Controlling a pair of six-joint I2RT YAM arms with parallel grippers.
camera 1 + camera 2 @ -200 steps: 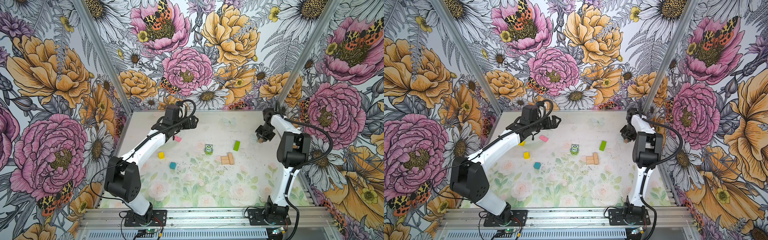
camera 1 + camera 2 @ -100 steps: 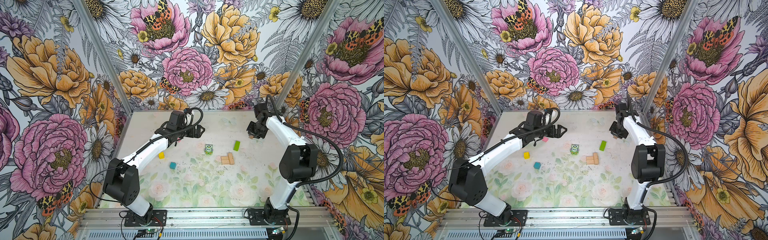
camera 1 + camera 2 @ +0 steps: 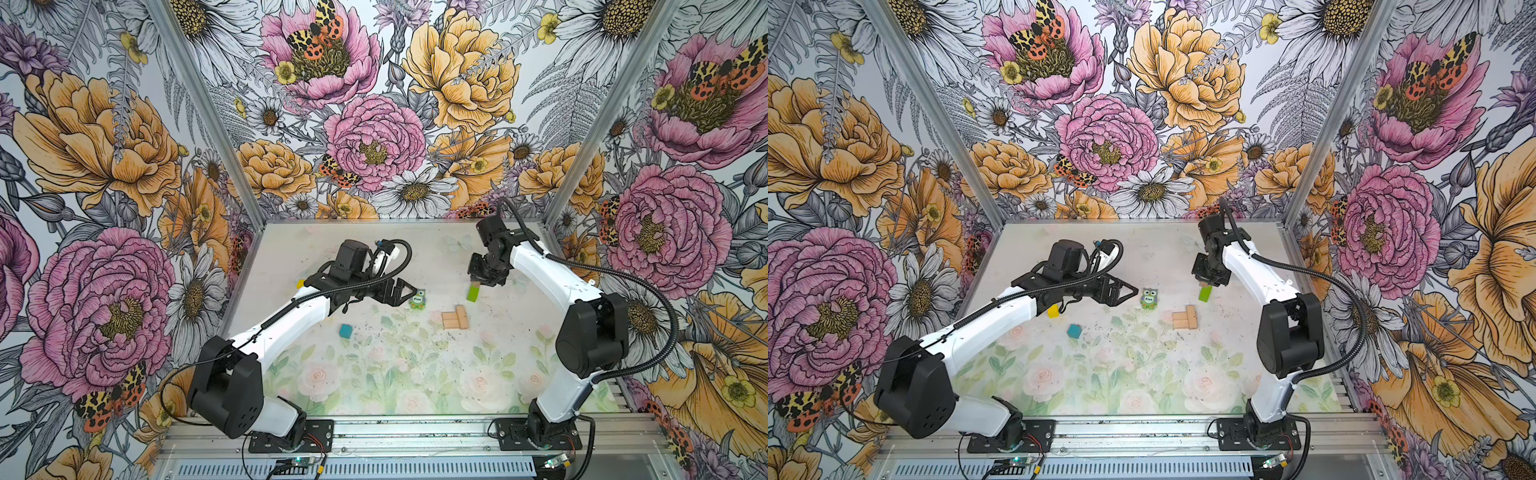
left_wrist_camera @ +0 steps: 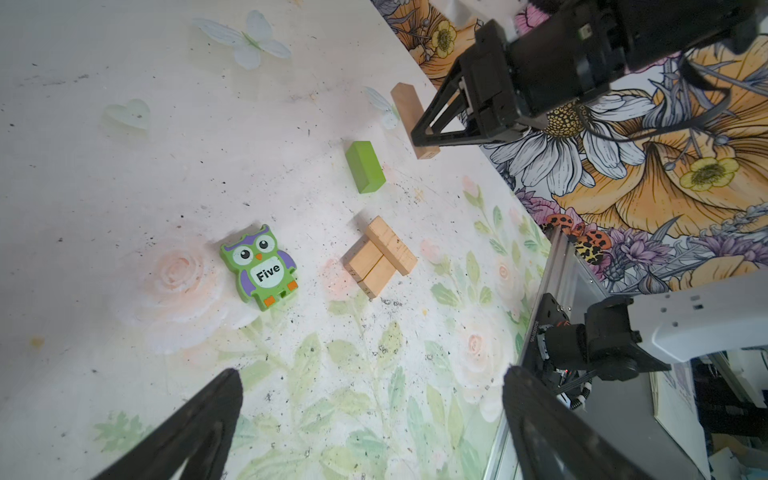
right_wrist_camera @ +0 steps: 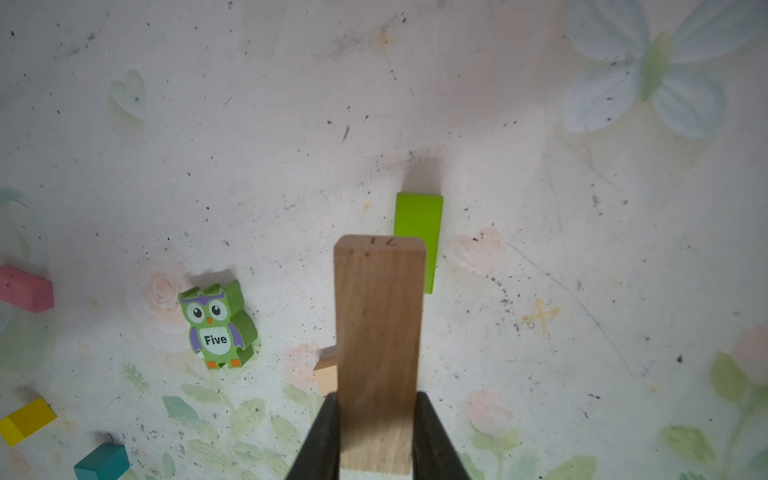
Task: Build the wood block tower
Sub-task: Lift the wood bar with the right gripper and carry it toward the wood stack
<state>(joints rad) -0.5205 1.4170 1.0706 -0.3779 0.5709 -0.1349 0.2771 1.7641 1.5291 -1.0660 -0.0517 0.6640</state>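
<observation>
Right gripper [image 5: 376, 419]: pinching one end of a plain tan bar [image 5: 379, 324].
Lime-green bar [image 5: 417, 220]: lying flat just past the held bar's free end.
Tower base [image 4: 380, 257]: three tan bars touching, on the table [image 4: 124, 187] near the right gripper.
Left gripper [image 4: 370, 378]: fingers spread wide, empty.
Owl block [image 4: 259, 268]: just ahead of the left gripper.

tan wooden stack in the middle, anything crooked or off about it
Yes. In the stack of three plain tan wooden bars, the top bar lies across one end of the two lower bars and overhangs them on the back-wall side only, so it sits off-centre. Nothing looks toppled or damaged.
</observation>
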